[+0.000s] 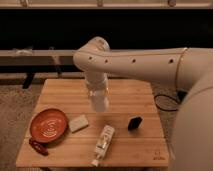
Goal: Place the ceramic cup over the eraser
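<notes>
The gripper hangs over the table, its grip impossible to tell. Nearer the front lie a beige block, a bottle and the eraser, all apart.

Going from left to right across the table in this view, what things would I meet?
Orange bowl, beige block, plastic bottle, black eraser. The gripper hangs over the table's middle, behind the bottle, so it has no clear place in line.

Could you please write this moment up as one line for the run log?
pincer: over table centre, left of eraser | eraser: uncovered, on table | ceramic cup: not made out | placing: not yet done
</notes>
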`<state>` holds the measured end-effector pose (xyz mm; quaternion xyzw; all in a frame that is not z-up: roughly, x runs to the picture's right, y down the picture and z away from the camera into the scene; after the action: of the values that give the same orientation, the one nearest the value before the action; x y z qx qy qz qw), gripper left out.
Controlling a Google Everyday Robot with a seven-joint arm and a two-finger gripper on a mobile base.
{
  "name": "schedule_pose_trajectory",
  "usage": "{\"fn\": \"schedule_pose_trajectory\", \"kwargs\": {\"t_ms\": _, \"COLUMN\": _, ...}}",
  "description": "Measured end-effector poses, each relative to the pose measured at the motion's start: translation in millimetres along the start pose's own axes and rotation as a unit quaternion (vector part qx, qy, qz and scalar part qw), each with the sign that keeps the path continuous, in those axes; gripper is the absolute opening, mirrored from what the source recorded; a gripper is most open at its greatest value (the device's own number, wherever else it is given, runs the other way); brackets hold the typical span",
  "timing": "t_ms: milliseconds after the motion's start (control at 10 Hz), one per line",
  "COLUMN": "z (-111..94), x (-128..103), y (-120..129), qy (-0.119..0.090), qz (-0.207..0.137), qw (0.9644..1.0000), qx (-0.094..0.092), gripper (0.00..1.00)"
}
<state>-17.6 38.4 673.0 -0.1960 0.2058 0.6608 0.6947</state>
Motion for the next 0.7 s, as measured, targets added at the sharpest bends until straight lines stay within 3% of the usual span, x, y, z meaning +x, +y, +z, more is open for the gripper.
{"fn": "schedule_pose_trajectory", "kwargs": {"t_ms": 400, "z": -15.4, "x": 34.8, "y": -66.7, "qy": 0.001, "qz": 0.077, "qw": 0.9969, "qx": 0.017, "gripper": 0.0}}
{"fn": "schedule_pose_trajectory", "kwargs": {"t_ms": 700, "z": -23.1, "x": 50.5, "y": -107.9, "qy": 0.004, "qz": 0.133, "qw": 0.9905, "qx": 0.035, "gripper": 0.0}}
